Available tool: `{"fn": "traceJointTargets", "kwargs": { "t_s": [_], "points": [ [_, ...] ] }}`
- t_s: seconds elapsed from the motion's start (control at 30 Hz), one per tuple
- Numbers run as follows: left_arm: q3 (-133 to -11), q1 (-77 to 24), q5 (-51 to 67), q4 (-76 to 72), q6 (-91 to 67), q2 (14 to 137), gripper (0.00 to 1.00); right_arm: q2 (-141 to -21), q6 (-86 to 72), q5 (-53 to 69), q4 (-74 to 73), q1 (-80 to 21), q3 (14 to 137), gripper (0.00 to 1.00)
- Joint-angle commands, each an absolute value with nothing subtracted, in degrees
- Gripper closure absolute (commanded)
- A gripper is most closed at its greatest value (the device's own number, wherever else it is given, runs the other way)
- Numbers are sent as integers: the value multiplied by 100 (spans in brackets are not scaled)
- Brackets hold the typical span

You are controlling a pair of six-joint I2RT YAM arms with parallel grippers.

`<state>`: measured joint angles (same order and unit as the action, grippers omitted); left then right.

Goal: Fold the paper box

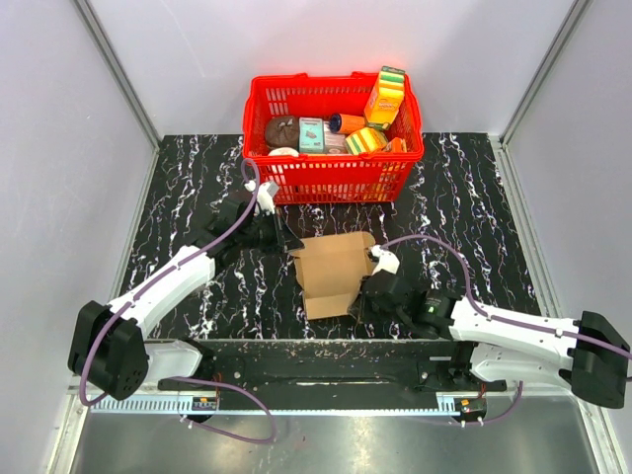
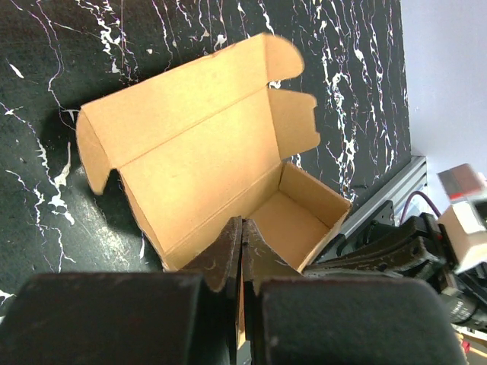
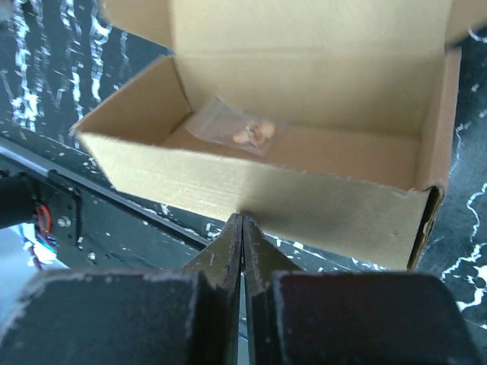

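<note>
The paper box (image 1: 331,269) is brown cardboard, set up as an open tray in the middle of the table. Its lid and side flaps stand open toward the basket. My left gripper (image 1: 288,244) is at its far left corner. In the left wrist view the left gripper (image 2: 242,226) is shut, tips over the inside of the box (image 2: 205,152). My right gripper (image 1: 367,286) is at the box's right side. In the right wrist view the right gripper (image 3: 242,217) is shut and empty, tips against the outside of the box wall (image 3: 304,198).
A small clear bag (image 3: 243,133) lies on the box floor. A red plastic basket (image 1: 331,180) of colourful packages stands just behind the box. A metal rail (image 1: 316,403) runs along the near table edge. Grey walls close in both sides.
</note>
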<state>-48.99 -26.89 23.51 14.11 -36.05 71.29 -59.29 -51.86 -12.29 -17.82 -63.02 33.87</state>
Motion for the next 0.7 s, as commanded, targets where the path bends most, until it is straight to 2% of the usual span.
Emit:
{"fn": "traceJointTargets", "kwargs": {
  "t_s": [0.0,0.67],
  "points": [
    [-4860,-2689,2259,1230,-3647,7014,100,-5994,-5361,-1160,-2109,-6319,3041,94],
    [-4948,-2689,2259,1327,-3639,6917,100,-6408,-5467,-1081,-1406,-6319,2689,94]
  ]
}}
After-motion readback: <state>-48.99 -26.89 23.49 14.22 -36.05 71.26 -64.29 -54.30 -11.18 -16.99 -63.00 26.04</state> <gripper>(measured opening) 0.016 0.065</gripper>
